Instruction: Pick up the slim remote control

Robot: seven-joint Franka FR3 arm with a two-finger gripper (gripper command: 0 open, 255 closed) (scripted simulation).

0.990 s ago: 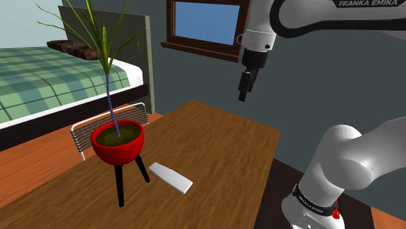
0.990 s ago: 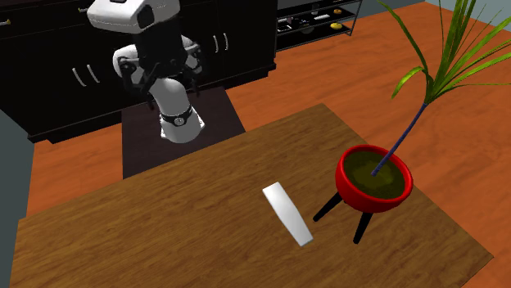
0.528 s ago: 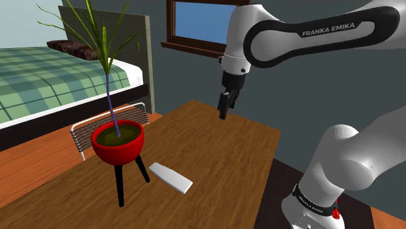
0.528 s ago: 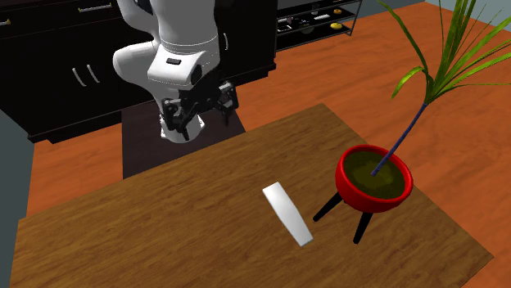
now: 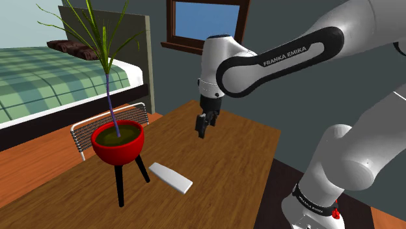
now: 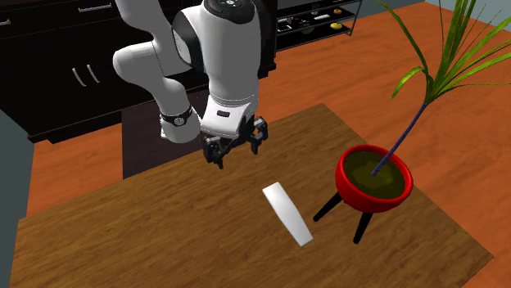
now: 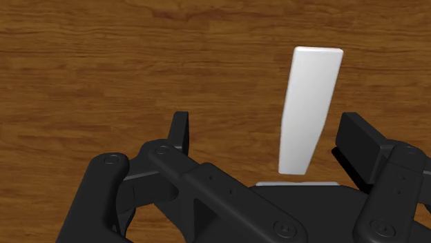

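progress since a second ago: the arm has swung down from high up, and the gripper [image 5: 203, 127] now hangs over the wooden table [image 5: 247, 149], fingers spread and empty. the slim white remote [image 5: 170, 177] lies flat on the table just beside the red plant pot [image 5: 117, 142] (untouched so far), apart from the gripper. the wrist view puts it ahead between the fingers, so the approach looks roughly lined up; the descent remains.

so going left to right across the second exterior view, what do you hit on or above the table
black gripper, hanging over the table → slim white remote control, lying flat → red plant pot on black legs
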